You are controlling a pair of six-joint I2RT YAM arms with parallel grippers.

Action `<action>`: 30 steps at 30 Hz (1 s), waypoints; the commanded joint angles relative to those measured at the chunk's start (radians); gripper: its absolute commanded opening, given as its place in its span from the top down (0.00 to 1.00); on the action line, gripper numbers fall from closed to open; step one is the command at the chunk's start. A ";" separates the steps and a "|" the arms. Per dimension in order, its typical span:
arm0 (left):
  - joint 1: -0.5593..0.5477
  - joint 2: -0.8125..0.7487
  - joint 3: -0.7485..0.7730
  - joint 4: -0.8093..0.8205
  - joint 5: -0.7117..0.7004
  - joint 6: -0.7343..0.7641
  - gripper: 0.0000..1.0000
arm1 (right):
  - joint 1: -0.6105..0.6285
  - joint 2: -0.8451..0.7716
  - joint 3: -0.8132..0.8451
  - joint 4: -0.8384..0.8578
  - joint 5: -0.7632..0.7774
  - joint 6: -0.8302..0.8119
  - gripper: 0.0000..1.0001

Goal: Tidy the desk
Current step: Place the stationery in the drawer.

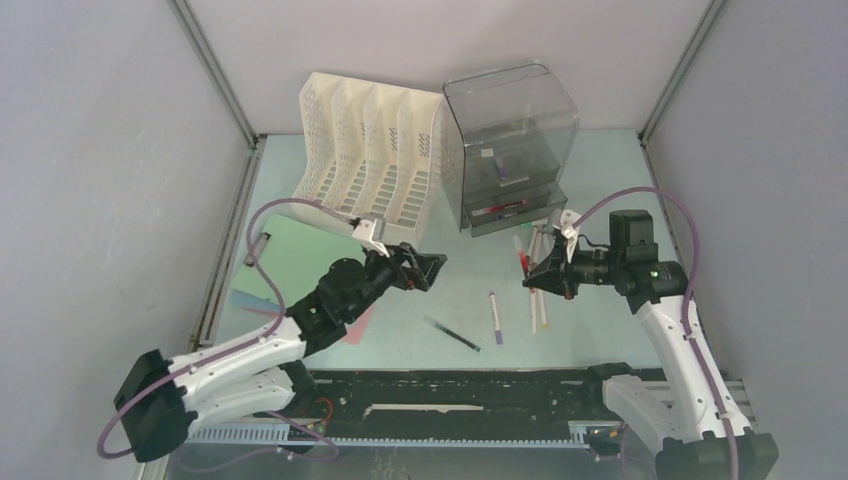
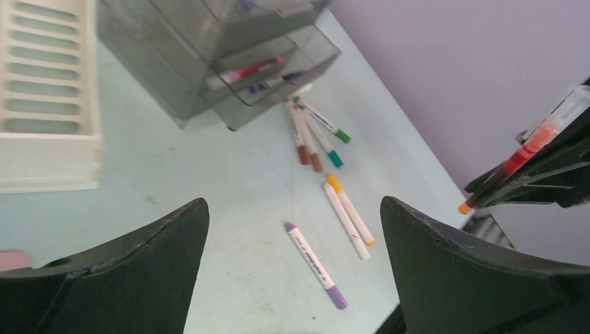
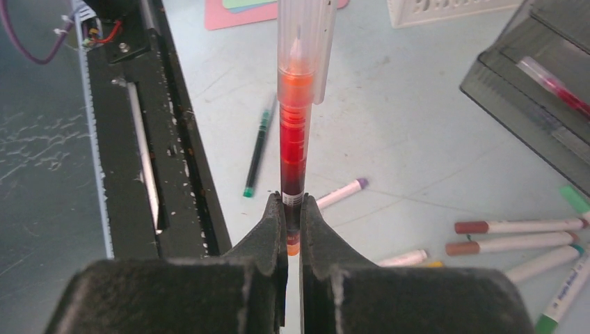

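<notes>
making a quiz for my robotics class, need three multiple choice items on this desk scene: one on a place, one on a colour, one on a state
1. In the top view, where does the white file rack stand against the grey drawer unit?
A. right of it
B. left of it
C. on top of it

2. What colour is the ink of the pen in the right gripper?
A. blue
B. green
C. red-orange

3. The left gripper is
A. open and empty
B. shut on the pen
C. shut and empty

Answers:
1. B, the rack sits at the unit's left.
2. C, red-orange shows through the clear barrel.
3. A, its jaws stand wide apart with only the desk seen between them.
</notes>
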 commanded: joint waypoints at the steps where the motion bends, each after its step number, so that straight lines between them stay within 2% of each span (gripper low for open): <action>1: 0.004 -0.140 -0.020 -0.182 -0.180 0.104 0.00 | -0.032 -0.022 0.044 -0.001 0.051 -0.050 1.00; 5: 0.005 -0.257 -0.072 -0.246 -0.230 0.114 0.00 | -0.050 -0.028 0.044 0.000 0.100 -0.073 1.00; 11: 0.006 -0.361 -0.154 -0.251 -0.130 0.119 0.00 | -0.049 -0.035 0.054 0.021 0.188 -0.123 1.00; 15: 0.007 -0.395 -0.189 -0.248 -0.084 0.107 0.00 | 0.012 0.014 0.111 -0.009 0.358 -0.206 1.00; 18: 0.007 -0.410 -0.216 -0.225 -0.075 0.094 0.00 | 0.098 0.068 0.156 -0.009 0.553 -0.275 0.99; 23: 0.007 -0.381 -0.258 -0.121 -0.079 0.087 0.00 | 0.225 0.136 0.161 0.097 0.811 -0.367 0.99; 30: 0.007 -0.299 -0.240 -0.077 -0.071 0.091 0.00 | 0.263 0.272 0.197 0.261 0.946 -0.477 0.99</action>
